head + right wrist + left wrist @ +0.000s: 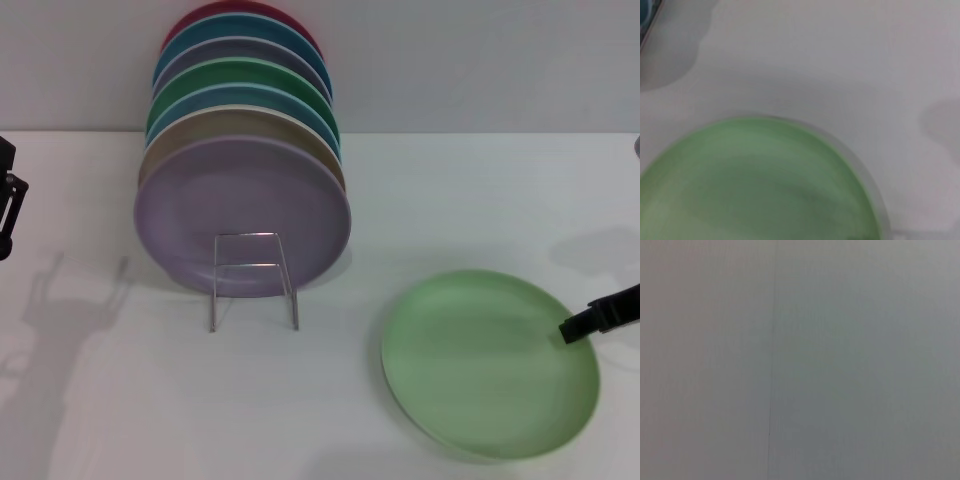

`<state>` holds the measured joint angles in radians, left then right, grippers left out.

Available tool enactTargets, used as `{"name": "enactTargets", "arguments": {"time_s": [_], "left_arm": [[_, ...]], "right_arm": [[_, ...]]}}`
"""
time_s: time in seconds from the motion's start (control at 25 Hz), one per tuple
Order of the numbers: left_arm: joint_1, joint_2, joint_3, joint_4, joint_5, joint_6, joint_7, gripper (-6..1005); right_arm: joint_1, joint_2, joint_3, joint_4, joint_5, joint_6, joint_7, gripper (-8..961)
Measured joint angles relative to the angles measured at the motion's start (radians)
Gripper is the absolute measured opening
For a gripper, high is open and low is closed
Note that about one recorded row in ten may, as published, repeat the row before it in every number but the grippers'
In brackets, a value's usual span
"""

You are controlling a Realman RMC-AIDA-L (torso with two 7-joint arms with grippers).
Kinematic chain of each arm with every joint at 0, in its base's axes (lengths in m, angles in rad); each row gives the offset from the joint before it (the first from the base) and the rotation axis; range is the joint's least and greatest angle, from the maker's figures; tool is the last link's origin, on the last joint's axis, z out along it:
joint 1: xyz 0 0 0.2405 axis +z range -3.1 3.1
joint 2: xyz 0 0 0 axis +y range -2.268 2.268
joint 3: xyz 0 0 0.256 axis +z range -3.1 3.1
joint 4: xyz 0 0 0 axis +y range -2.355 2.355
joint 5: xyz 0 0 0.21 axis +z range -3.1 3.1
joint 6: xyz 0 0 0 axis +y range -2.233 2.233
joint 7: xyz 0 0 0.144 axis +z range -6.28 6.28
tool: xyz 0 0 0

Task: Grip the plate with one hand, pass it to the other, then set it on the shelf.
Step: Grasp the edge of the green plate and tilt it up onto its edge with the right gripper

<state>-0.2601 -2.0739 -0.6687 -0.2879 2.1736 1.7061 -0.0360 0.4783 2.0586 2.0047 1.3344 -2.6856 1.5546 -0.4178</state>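
The pale light-green plate lies low at the front right of the white table, and its rim fills the lower part of the right wrist view. My right gripper reaches in from the right edge, with a black finger over the plate's right rim, its jaws open. My left gripper hangs at the far left edge, well away from the plate. The shelf is a thin wire rack whose small front loop stands in front of a lavender plate.
Several upright plates fill the rack behind the lavender one, in tan, blue, emerald green, grey-purple, teal and red. A grey wall runs behind the table. The left wrist view shows only a plain grey surface.
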Motion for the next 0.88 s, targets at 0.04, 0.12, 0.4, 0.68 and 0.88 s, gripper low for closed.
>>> {"name": "enactTargets", "arguments": {"time_s": [0.04, 0.12, 0.4, 0.68, 0.88], "left_arm": [[0.000, 0.000, 0.000, 0.000, 0.000, -0.001, 0.000, 814], [-0.001, 0.000, 0.004, 0.002, 0.000, -0.004, 0.000, 814], [0.002, 0.000, 0.011, 0.003, 0.000, -0.006, 0.000, 814], [0.004, 0.000, 0.011, 0.003, 0.000, -0.004, 0.000, 813], [0.006, 0.000, 0.011, 0.003, 0.000, -0.005, 0.000, 813]], "right_arm": [[0.000, 0.001, 0.001, -0.011, 0.000, -0.006, -0.003, 513], [0.001, 0.003, 0.003, -0.037, 0.000, -0.020, -0.010, 513], [-0.003, 0.004, 0.005, -0.058, 0.000, -0.034, -0.019, 514], [0.002, 0.005, 0.005, -0.089, 0.000, -0.045, -0.027, 514], [0.013, 0.002, 0.006, -0.118, 0.000, -0.051, -0.041, 376]]}}
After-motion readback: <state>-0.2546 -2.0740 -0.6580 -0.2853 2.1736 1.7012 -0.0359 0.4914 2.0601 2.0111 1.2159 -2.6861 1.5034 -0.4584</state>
